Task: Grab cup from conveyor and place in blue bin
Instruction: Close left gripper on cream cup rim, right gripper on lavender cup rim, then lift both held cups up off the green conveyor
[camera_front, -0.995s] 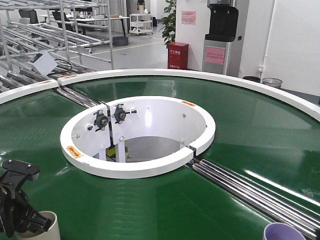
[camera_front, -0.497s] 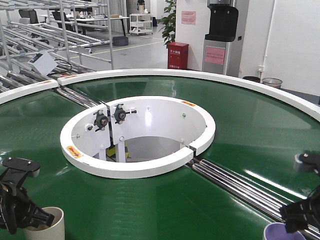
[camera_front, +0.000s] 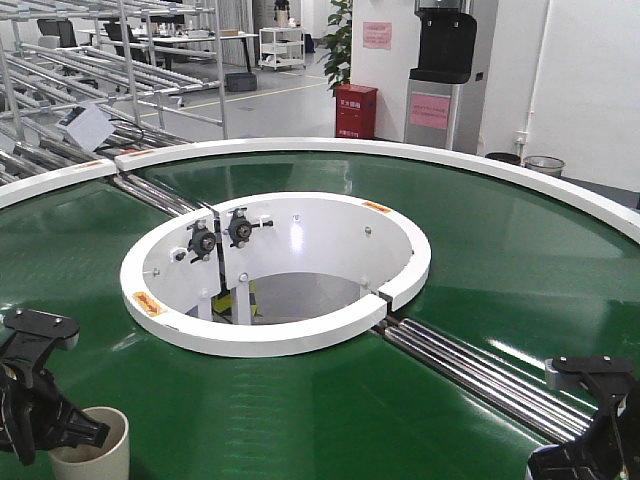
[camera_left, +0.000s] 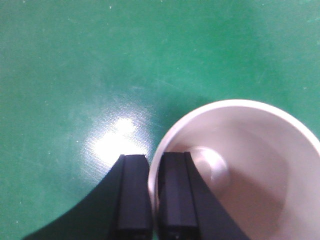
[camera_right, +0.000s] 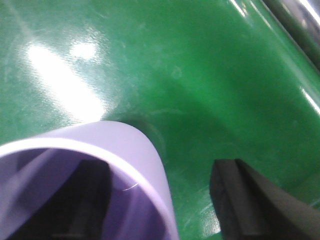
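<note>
Front view: the conveyor (camera_front: 480, 240), a wide dark green ring-shaped belt with a white outer rim, fills the scene. A white round central well (camera_front: 300, 240) sits in its middle, and steel roller strips (camera_front: 470, 370) run from the well toward the belt's near right edge. At the belt's near left edge stands a cream cup (camera_front: 95, 455), upright. The black left gripper (camera_front: 70, 435) reaches over its rim from the left. At the near right edge the black right gripper (camera_front: 585, 450) hangs low over the belt; from here I cannot tell how wide it stands. Beyond the conveyor are metal racks (camera_front: 120, 70), a red box (camera_front: 356, 110) and a water dispenser (camera_front: 445, 70).

Left wrist view: the left gripper (camera_left: 152, 200) is narrow, pinching the wall of the cream cup (camera_left: 250, 165). One black finger (camera_left: 132, 200) sits outside the rim and the other inside, with the thin cup wall clamped between them. The cup is empty and stands on the green belt (camera_left: 75, 60).

Right wrist view: a purple cup (camera_right: 125, 145) stands on the belt (camera_right: 200, 75), its open mouth at the lower left. The right gripper (camera_right: 160, 200) is wide and straddles the cup wall. One finger shows as a dark shape inside the cup, the other finger (camera_right: 240, 200) is outside, apart from the wall with green belt visible between. A steel roller (camera_right: 295, 15) crosses the top right corner.
</note>
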